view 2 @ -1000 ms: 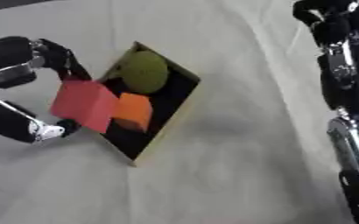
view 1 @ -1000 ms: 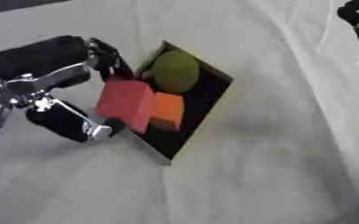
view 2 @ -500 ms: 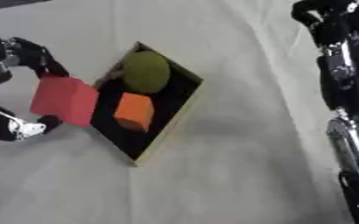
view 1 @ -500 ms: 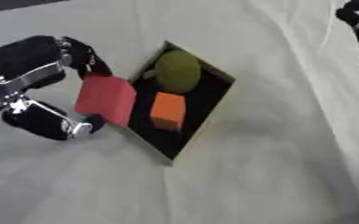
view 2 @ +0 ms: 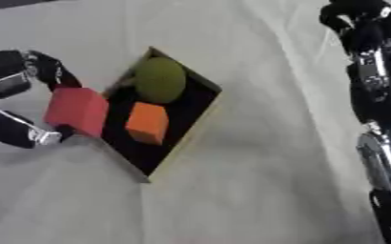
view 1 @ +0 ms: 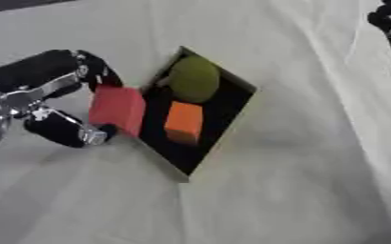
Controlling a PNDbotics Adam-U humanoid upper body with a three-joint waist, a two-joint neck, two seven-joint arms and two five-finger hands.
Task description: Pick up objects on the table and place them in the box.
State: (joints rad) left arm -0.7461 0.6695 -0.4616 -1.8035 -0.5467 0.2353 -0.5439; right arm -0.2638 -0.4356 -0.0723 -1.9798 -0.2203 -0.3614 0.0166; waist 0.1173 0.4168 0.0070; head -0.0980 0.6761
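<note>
The red foam-like cube [view 1: 117, 109] is pinched by the left hand [view 1: 61, 102], fingers curled over its far side and thumb under its near side, so it is carried rather than resting on the tabletop [view 1: 299, 181]. It is held just outside the left rim of the shallow black-lined box with pale wooden walls [view 1: 232, 131], overlapping that rim in both views; whether it touches the wall cannot be told. The grip from the outer side probably leaves the box-facing face free for clearing the rim.

Already inside the box: a dull green rounded object, matte, fruit-like in shape [view 1: 194, 79], in the far corner, and a small orange cube with flat faces and crisp edges [view 1: 184, 122] near the middle. Room is left in the near part of the box, so the red cube is judged to belong there.

The tabletop is covered by a white cloth with soft creases. The right hand [view 2: 359, 19] is raised at the upper right, well apart from the box; its fingers appear curled with nothing held.
</note>
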